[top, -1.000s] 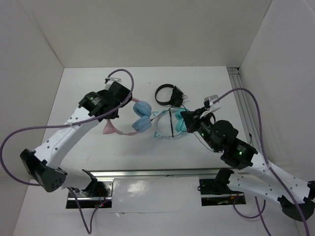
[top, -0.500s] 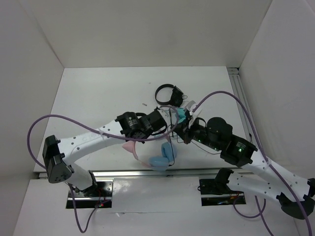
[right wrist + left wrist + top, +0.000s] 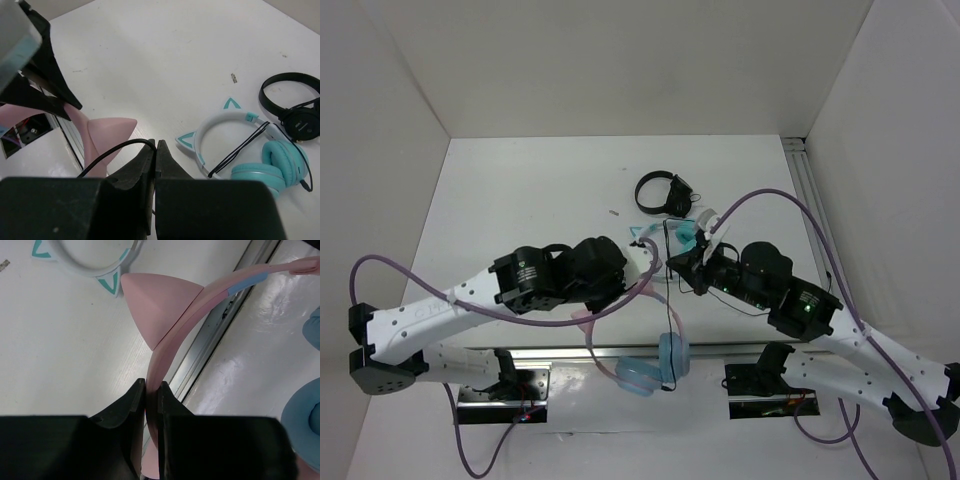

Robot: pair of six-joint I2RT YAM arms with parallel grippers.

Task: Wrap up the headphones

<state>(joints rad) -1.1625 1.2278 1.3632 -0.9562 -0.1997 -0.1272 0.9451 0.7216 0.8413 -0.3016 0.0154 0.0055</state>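
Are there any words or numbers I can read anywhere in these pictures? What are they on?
There are none: no word, number, brand or sign can be read in any view.
The pink headphones look plain, with no print showing.
The teal pair shows no print either.
If the black pair has any writing, it is too small to tell.

In the left wrist view, the headphones (image 3: pixel 172 340) lose both blue cups (image 3: pixel 305 417) past the right edge. The teal pair (image 3: pixel 111 282) is cut off at the top. A dark speck (image 3: pixel 613 212) is too small to identify.
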